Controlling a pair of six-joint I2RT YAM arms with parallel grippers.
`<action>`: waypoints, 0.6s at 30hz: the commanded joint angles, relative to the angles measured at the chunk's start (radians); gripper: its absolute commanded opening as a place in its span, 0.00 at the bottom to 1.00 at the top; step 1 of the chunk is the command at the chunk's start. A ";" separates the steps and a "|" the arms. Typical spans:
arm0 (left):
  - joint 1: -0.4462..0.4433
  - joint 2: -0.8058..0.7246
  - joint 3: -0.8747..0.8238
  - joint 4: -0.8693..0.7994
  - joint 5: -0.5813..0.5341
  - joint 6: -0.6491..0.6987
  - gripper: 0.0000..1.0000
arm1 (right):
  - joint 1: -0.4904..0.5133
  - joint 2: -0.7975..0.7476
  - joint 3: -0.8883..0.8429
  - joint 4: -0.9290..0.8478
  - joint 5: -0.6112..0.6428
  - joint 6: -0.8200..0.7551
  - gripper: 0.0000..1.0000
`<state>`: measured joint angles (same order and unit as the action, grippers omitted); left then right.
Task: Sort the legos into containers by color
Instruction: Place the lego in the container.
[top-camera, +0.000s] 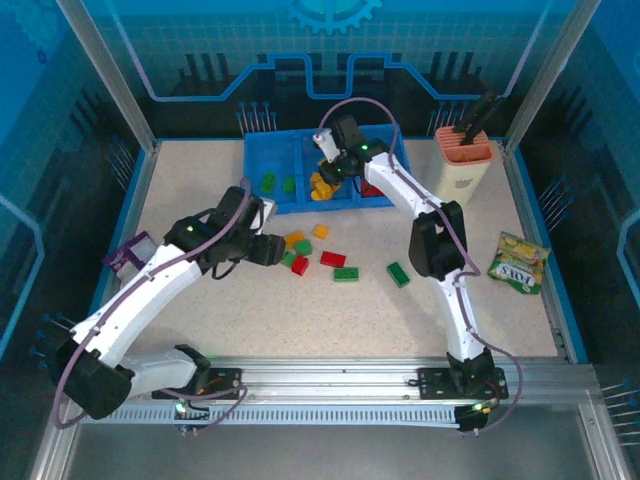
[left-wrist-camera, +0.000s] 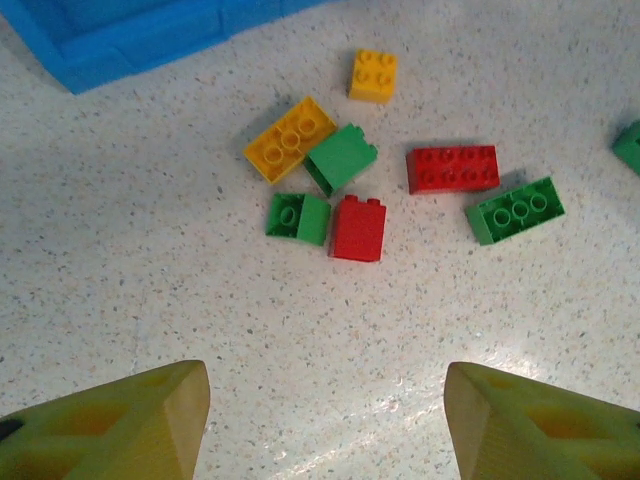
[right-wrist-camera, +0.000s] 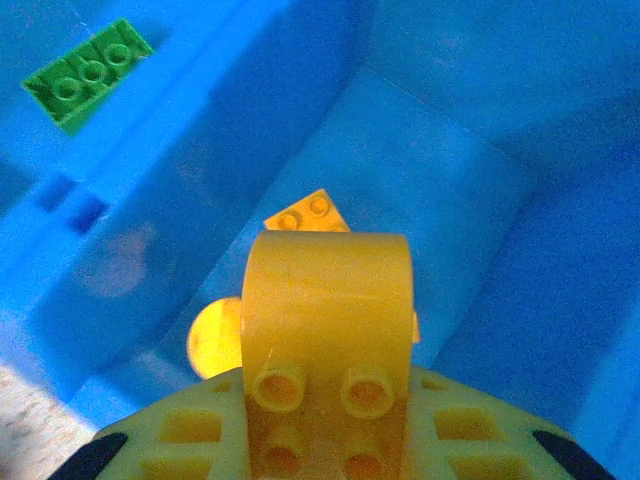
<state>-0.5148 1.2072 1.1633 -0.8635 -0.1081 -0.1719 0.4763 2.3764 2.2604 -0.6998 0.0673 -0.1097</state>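
The blue three-compartment tray stands at the back of the table. Green legos lie in its left compartment, yellow ones in the middle, red ones on the right. My right gripper hangs over the middle compartment, shut on a yellow lego; another yellow lego lies below it. My left gripper is open and empty over bare table, just short of a loose cluster: red lego, green lego, yellow lego, long red lego.
A cream holder with an orange top stands right of the tray. A yellow-green snack packet lies at the right edge, a purple object at the left edge. One green lego lies alone near the right arm.
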 joint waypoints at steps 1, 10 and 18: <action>-0.014 0.036 -0.006 0.037 0.007 0.053 0.65 | -0.015 0.058 0.101 -0.063 -0.048 -0.036 0.23; -0.056 0.299 0.061 0.188 -0.040 0.242 0.65 | -0.025 0.026 0.055 -0.020 -0.092 -0.041 0.45; -0.066 0.620 0.284 0.158 -0.115 0.277 0.64 | -0.028 -0.129 -0.073 0.038 -0.132 -0.038 0.55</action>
<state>-0.5728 1.7386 1.3293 -0.6704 -0.1692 0.0860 0.4606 2.3547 2.2097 -0.6910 -0.0296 -0.1432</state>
